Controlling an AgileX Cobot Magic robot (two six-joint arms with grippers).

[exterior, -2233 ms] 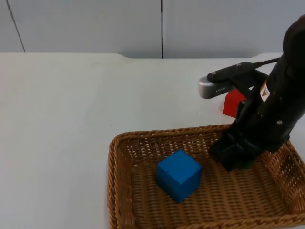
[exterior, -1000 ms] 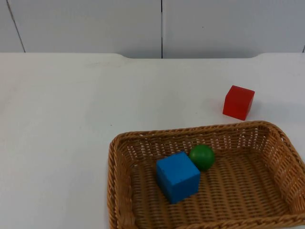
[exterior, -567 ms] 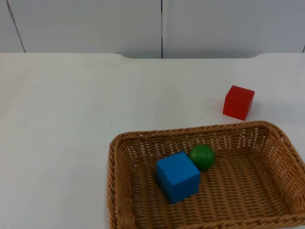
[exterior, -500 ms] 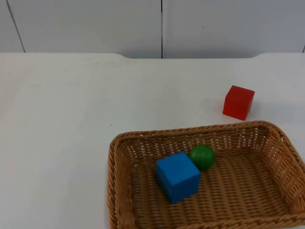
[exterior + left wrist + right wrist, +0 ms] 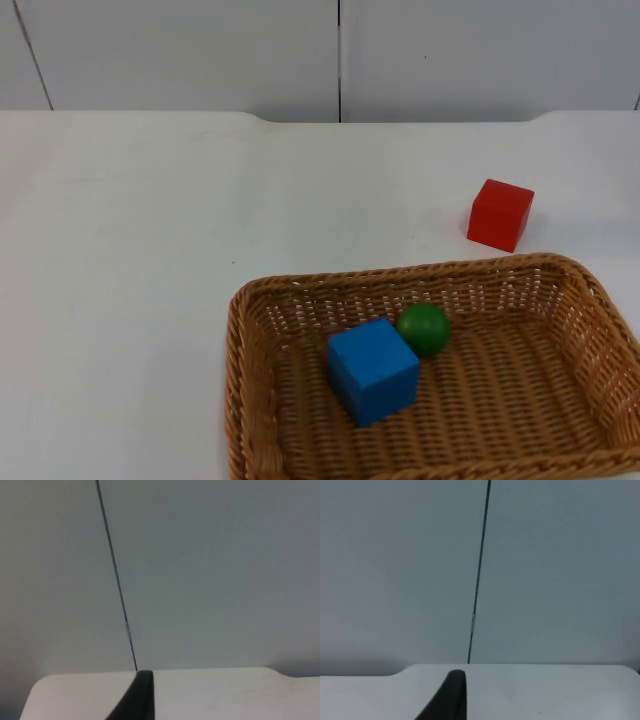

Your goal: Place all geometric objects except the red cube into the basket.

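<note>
Woven brown wicker forms the basket (image 5: pixel 250 400), which is set at the front right part of the white table (image 5: pixel 130 250), its front rim cut off by the picture's edge. Inside it a blue cube (image 5: pixel 373 370) is seen resting on the basket floor, left of centre, and a green ball (image 5: pixel 423 329) is lodged just behind it, touching the cube's rear right corner and lying near the basket's back wall. A red cube (image 5: pixel 499 214) is left on the bare table beyond the basket's back rim, towards the table's right edge, apart from the wicker. The left gripper (image 5: pixel 137 700) is held back out of the top view and is pointed at the grey partition wall (image 5: pixel 200 50); whether it is released or clenched cannot be told. The right gripper (image 5: pixel 451 697) is also held back out of that view, facing the wall seam, and its state cannot be told either.
</note>
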